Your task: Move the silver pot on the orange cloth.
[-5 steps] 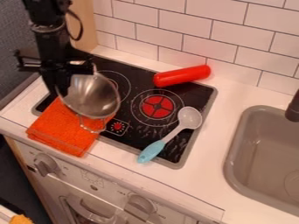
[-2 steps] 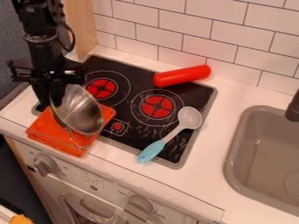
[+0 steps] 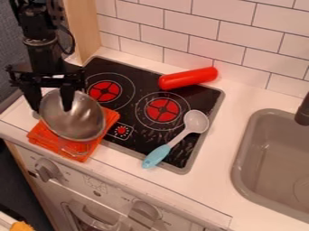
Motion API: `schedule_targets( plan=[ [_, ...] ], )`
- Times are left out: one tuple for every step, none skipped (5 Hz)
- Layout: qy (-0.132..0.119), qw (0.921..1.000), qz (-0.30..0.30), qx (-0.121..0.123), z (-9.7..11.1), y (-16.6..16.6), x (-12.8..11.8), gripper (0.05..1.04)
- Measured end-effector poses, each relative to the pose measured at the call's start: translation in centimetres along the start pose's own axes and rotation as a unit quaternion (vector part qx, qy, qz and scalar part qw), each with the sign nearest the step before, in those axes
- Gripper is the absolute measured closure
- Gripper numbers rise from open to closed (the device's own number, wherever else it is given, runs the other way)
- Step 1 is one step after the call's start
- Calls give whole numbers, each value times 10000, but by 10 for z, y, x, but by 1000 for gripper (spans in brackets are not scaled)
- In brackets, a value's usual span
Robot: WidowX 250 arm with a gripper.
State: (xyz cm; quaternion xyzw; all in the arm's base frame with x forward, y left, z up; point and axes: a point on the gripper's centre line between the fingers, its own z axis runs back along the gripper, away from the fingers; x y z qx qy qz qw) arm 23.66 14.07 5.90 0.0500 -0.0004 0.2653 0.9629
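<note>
The gripper hangs at the left of the camera view, over the rear left part of the silver pot. Its fingers stand apart, one inside the bowl and the other by its left rim. The pot sits on the orange cloth, tilted a little, with its open top facing up and a wire handle toward the front. Cloth shows around the pot's front and right side. The pot's contact with the cloth is hidden beneath it.
A black stove top with red burners lies right of the cloth. On it are a red cylinder at the back and a blue-handled spoon at the front. A grey sink is far right; a wooden post stands behind the arm.
The pot has moved left and forward onto the cloth and tipped from steeply slanted to more level. The gripper has shifted left, and its fingers have opened, letting go of the pot.
</note>
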Motion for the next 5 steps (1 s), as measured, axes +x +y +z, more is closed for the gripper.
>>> schedule_targets(
  plan=[
    [-91, 9999, -26, 65, 9, 3, 1, 70],
    [-475, 9983, -317, 145, 26, 6, 7, 74],
    [-838, 9911, -1016, 179, 34, -5, 15, 79],
    [-966, 9848, -1439, 115, 35, -13, 18, 81],
    [-970, 9816, -1645, -4, 34, -18, 18, 81]
  ],
)
